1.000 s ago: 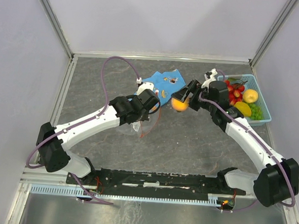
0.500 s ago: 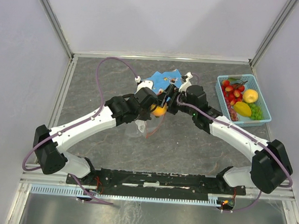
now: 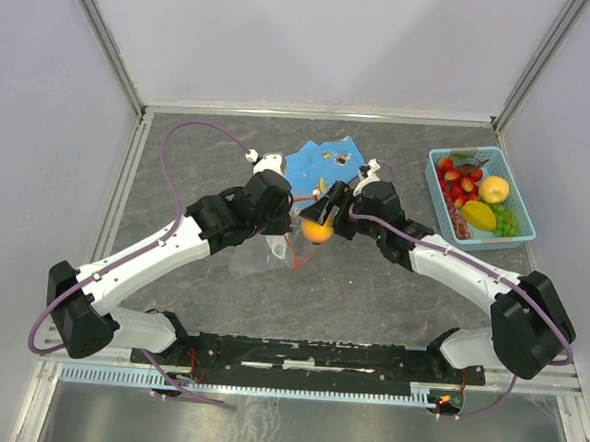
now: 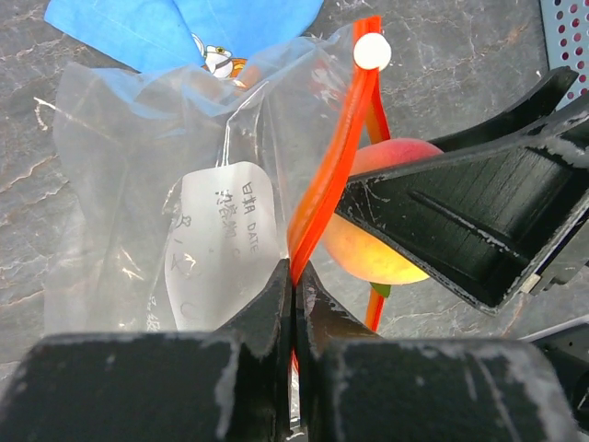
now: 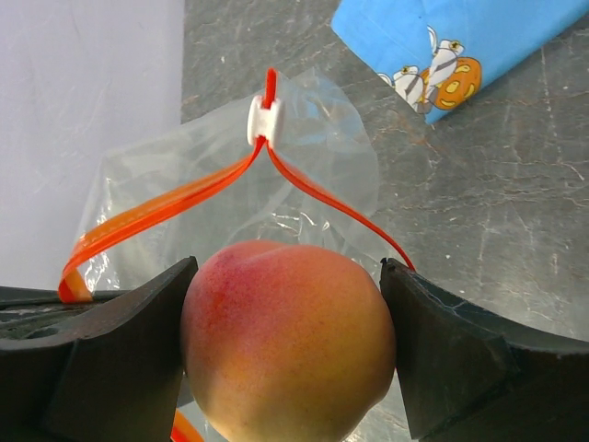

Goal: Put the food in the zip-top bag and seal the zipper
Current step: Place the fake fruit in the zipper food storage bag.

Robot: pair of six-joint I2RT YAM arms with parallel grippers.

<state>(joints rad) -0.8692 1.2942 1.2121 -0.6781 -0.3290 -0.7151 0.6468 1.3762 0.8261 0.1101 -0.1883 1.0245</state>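
My left gripper (image 4: 294,272) is shut on the red-orange zipper (image 4: 336,157) of the clear zip-top bag (image 4: 138,184) and holds its mouth up and open. A white slider (image 4: 372,52) sits at the strip's far end. My right gripper (image 5: 287,313) is shut on a round orange-red toy fruit (image 5: 285,341), right at the open mouth between the two zipper strips (image 5: 322,189). In the top view the fruit (image 3: 317,230) is at mid-table beside my left gripper (image 3: 286,236), with the bag (image 3: 258,259) hanging below. More food (image 3: 477,197) lies in the basket.
A light-blue basket (image 3: 431,177) with strawberries, a lemon, grapes and other fruit stands at the right. A blue patterned cloth (image 3: 314,162) lies just behind the bag. Walls close the table on the left, back and right.
My right arm has carried the fruit leftward from near the basket to the bag's mouth. My left arm has shifted slightly left, still holding the zipper strip.
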